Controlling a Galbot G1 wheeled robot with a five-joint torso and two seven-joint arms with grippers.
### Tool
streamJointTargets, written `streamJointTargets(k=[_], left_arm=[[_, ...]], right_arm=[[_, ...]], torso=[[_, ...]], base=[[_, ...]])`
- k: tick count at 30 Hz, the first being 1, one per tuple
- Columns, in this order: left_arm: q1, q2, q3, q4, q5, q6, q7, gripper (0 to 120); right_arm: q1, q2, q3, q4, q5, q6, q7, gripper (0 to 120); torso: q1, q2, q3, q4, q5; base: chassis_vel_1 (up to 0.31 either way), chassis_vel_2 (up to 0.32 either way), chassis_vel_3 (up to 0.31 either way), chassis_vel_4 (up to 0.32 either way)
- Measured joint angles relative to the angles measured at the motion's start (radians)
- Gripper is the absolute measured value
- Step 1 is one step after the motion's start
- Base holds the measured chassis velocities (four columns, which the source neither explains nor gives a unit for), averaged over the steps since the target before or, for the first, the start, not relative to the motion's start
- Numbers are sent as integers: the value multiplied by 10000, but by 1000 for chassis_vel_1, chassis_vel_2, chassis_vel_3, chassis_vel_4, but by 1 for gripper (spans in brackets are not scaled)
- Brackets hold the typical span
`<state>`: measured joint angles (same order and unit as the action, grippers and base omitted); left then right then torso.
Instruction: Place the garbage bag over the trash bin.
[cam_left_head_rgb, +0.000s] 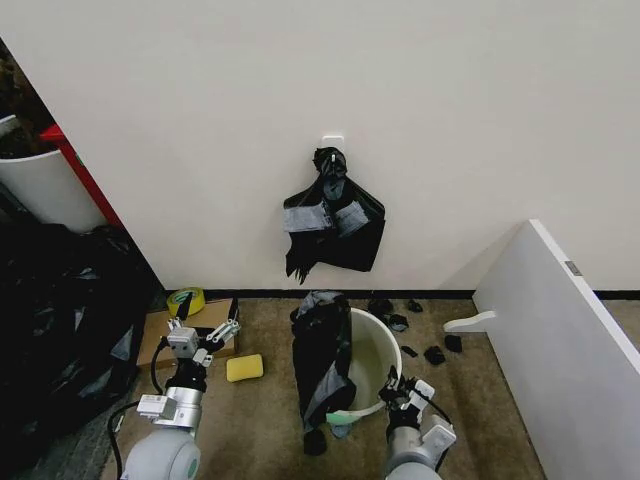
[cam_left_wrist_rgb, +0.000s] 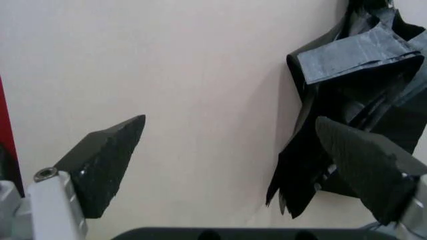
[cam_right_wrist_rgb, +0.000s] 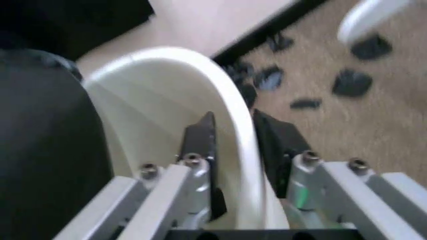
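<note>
The trash bin (cam_left_head_rgb: 375, 352) is a round white bucket standing on the carpet near the wall. The garbage bag (cam_left_head_rgb: 321, 360), glossy and black, hangs over the bin's left rim and down its outside to the floor. My right gripper (cam_left_head_rgb: 397, 386) is at the bin's near right rim. In the right wrist view the right gripper (cam_right_wrist_rgb: 232, 118) is slightly open around the bin's rim (cam_right_wrist_rgb: 200, 60), one finger inside the wall and one outside, with the bag (cam_right_wrist_rgb: 47, 140) beside it. My left gripper (cam_left_head_rgb: 205, 336) hovers open left of the bin; the left gripper (cam_left_wrist_rgb: 230, 122) holds nothing.
A black bundle with grey tape patches (cam_left_head_rgb: 334, 220) hangs on the wall above the bin. A yellow sponge (cam_left_head_rgb: 244, 368), a tape roll (cam_left_head_rgb: 185, 298) and a cardboard box (cam_left_head_rgb: 160, 340) lie left. A black plastic heap (cam_left_head_rgb: 50, 320) fills the far left. A white board (cam_left_head_rgb: 560, 340) leans at the right; black scraps (cam_left_head_rgb: 432, 354) dot the carpet.
</note>
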<state>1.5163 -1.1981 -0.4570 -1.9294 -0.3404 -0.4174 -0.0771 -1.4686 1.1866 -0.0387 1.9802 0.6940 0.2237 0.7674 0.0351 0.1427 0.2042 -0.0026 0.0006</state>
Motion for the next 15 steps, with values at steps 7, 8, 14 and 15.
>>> streamJointTargets(k=[7,8,14,15], left_arm=[[-1,-15,27,73,84,-28,-5,100],[-5,-17,34,84,96,-27,-6,100],[-83,16,140,210,142,83,-6,100],[-98,29,154,227,150,116,-6,100]], right_arm=[[-14,-665,73,752,-1539,-165,-900,49],[16,-768,71,870,-1531,-199,-1185,52],[558,-1601,-92,1507,-944,-1367,-3446,74],[686,-1766,-136,1607,-830,-1951,-3793,78]], torso=[[0,0,0,-1,0],[0,0,0,0,0],[0,0,0,0,0],[0,0,0,0,-1]], base=[[0,0,0,0],[0,0,0,0],[0,0,0,0],[0,0,0,0]])
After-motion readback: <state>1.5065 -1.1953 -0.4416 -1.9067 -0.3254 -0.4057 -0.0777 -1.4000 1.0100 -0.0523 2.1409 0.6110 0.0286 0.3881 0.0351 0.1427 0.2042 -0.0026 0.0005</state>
